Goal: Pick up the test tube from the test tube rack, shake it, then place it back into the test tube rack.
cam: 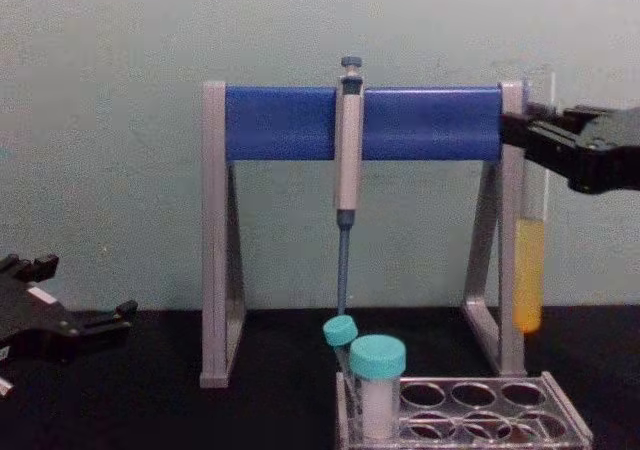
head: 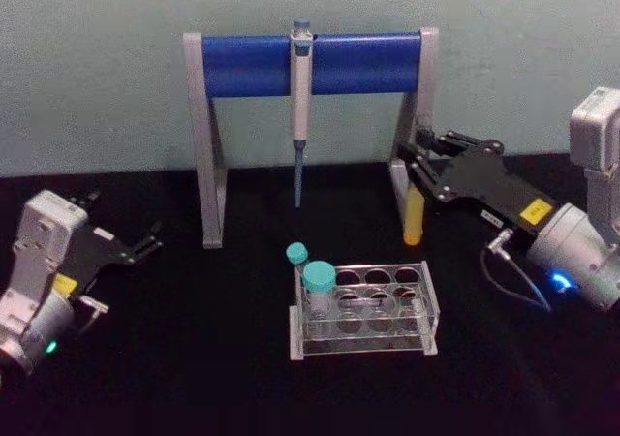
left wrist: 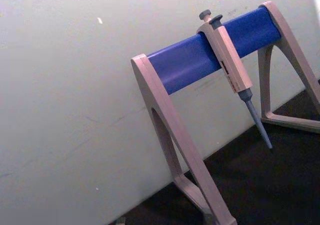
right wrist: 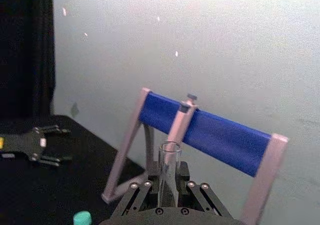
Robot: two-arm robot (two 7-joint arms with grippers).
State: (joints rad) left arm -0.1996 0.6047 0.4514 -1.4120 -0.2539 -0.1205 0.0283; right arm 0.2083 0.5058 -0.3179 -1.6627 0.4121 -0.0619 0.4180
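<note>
right arm (head: 581,247) reaches in from right side, held above table. right gripper (head: 417,163) points toward left, fingers pinched on upper part of test tube (head: 414,215), tube hanging upright. left arm (head: 37,271) low at left edge, parked. left gripper (head: 145,240) fingers spread, holding nothing.

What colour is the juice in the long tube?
Yellow, best in the chest view, in the test tube held by the right gripper; left gripper sits idle.
</note>
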